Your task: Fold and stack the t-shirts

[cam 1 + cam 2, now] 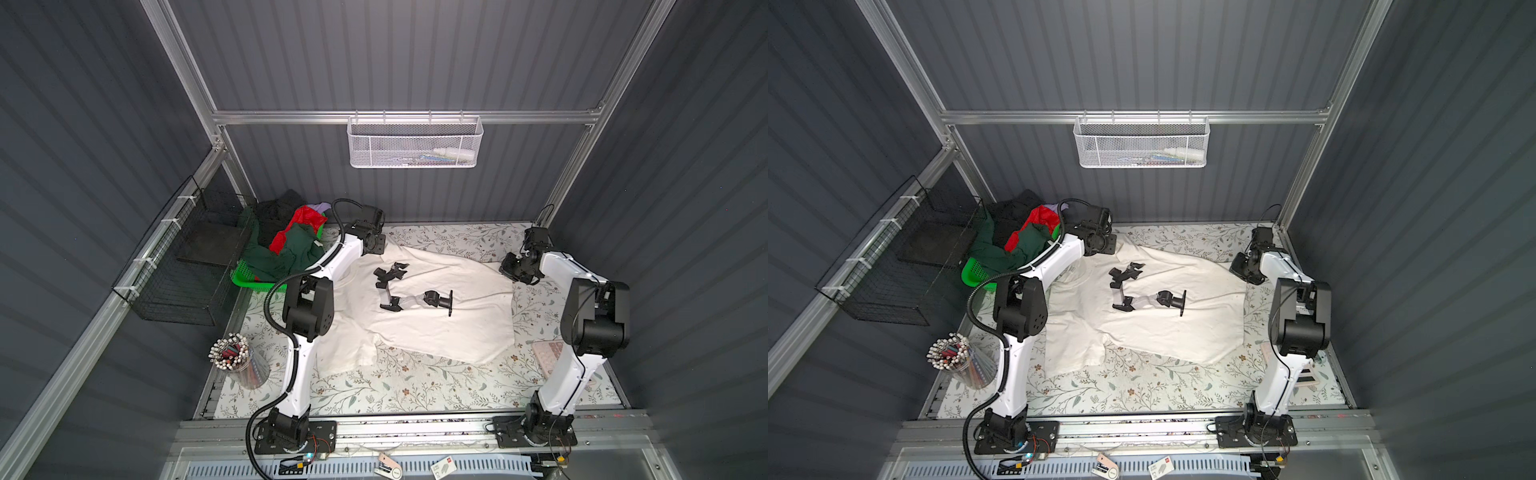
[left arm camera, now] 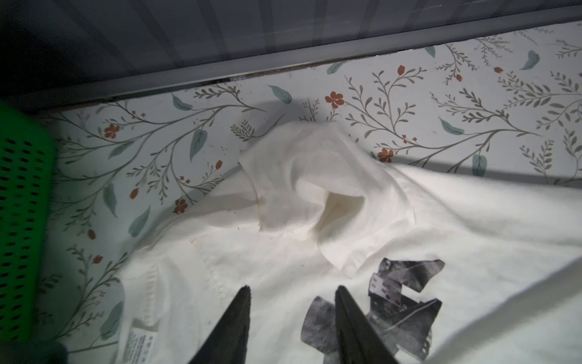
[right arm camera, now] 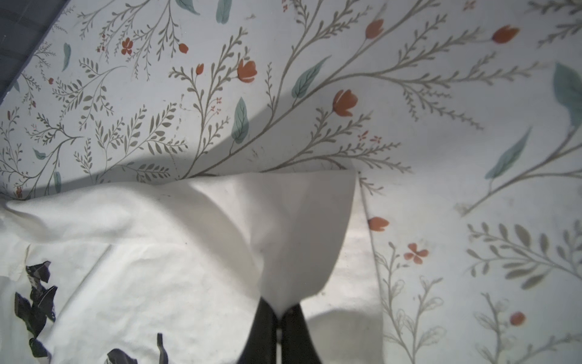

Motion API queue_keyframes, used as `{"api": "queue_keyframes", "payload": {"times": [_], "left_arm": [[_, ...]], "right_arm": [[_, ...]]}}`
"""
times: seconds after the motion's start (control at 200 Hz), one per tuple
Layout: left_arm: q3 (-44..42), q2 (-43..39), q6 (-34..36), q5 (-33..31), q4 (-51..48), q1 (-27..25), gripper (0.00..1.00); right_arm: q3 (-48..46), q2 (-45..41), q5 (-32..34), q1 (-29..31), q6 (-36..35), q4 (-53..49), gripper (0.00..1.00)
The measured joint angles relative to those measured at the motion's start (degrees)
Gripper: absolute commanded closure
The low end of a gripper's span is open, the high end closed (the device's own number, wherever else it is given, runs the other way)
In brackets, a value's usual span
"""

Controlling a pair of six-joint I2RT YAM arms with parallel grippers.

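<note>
A large cream-white t-shirt (image 1: 440, 324) lies spread on the floral table in both top views, its black-grey print (image 1: 399, 286) facing up. My left gripper (image 2: 293, 288) hovers open over the shirt near its collar, with nothing between its fingers. A crumpled sleeve (image 2: 302, 182) lies just beyond it. In a top view the left gripper (image 1: 376, 249) is at the shirt's far-left corner. My right gripper (image 3: 280, 310) is shut on a lifted corner of the same shirt at its far right (image 1: 513, 272). Dark green (image 1: 291, 249), red (image 1: 301, 224), black (image 1: 274, 212) and lavender (image 1: 320, 206) t-shirts are heaped in the green basket (image 1: 245, 276).
A clear cup of pens (image 1: 237, 357) stands front left by the left arm. A black wire basket (image 1: 178, 270) hangs on the left rail. A white mesh basket (image 1: 415, 143) hangs on the back rail. A small pinkish tray (image 1: 546, 353) sits behind the right arm.
</note>
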Motion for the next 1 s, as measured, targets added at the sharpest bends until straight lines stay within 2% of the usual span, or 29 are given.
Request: {"api": "queue_keyframes", "payload": {"times": [0.205, 0.31, 0.595, 0.745, 0.926, 1.001], "left_arm": [[0.13, 4.92, -8.85, 12.68, 3.41, 6.49, 0.5], [1.38, 7.85, -12.22, 17.2, 5.2, 9.22, 0.5], [4.35, 11.85, -17.09, 23.76, 8.98, 8.76, 0.47], [6.16, 13.42, -18.71, 26.77, 10.78, 8.66, 0.51], [6.69, 14.58, -19.87, 28.35, 11.93, 8.61, 0.53], [6.82, 14.58, -19.82, 28.24, 11.91, 8.61, 0.48]], "right_arm": [[-2.69, -2.14, -2.29, 0.0, 0.74, 2.08, 1.0], [-3.82, -2.12, -3.15, 0.0, 1.01, 2.43, 1.0], [-4.63, -2.1, -4.42, 0.0, 1.09, 2.8, 1.0], [-4.63, -2.1, -5.2, 0.0, 1.11, 2.97, 1.0], [-4.63, -2.08, -6.03, 0.0, 1.29, 3.06, 1.0], [-4.63, -2.08, -6.16, 0.0, 1.27, 3.08, 1.0]]}}
